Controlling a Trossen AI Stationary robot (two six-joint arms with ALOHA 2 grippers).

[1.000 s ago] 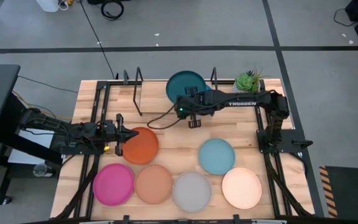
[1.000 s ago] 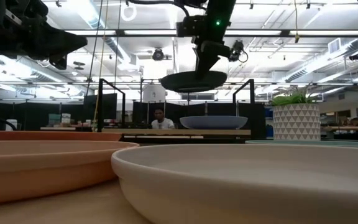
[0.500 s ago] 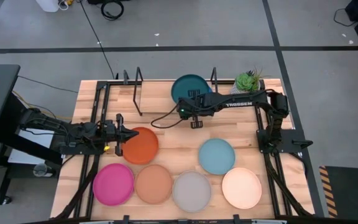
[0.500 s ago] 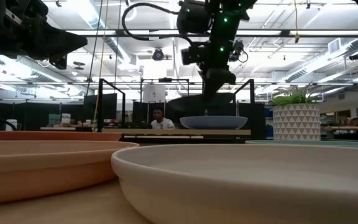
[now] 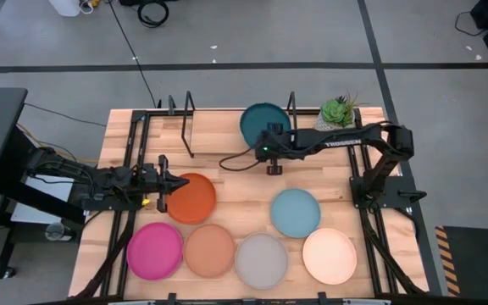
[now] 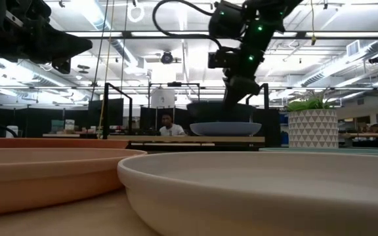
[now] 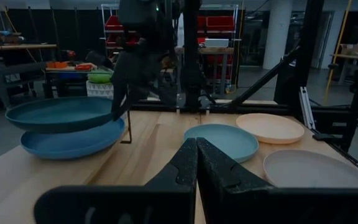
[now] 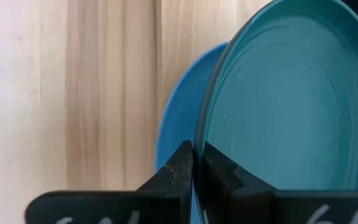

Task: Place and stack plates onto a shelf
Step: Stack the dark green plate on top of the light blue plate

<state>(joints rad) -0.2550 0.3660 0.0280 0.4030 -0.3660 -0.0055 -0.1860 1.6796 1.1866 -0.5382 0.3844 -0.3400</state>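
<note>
Shelf [image 5: 227,127] at the table's far edge carries the blue plate [image 7: 73,142]; the dark teal plate [image 5: 263,124], rim pinched in the right gripper [image 5: 269,146], hangs just over it. Six plates wait. Left gripper [image 5: 166,184], fingers together, hovers beside the orange plate [image 5: 195,199].

Overhead ceiling strips light the room evenly; high view bright, shadows on tabletop [image 5: 227,178] faint. Low view backlit, arms in silhouette, cream plate [image 6: 254,190] nearest the lens soft. Left wrist view dim. Right wrist view bright, slightly soft.
</note>
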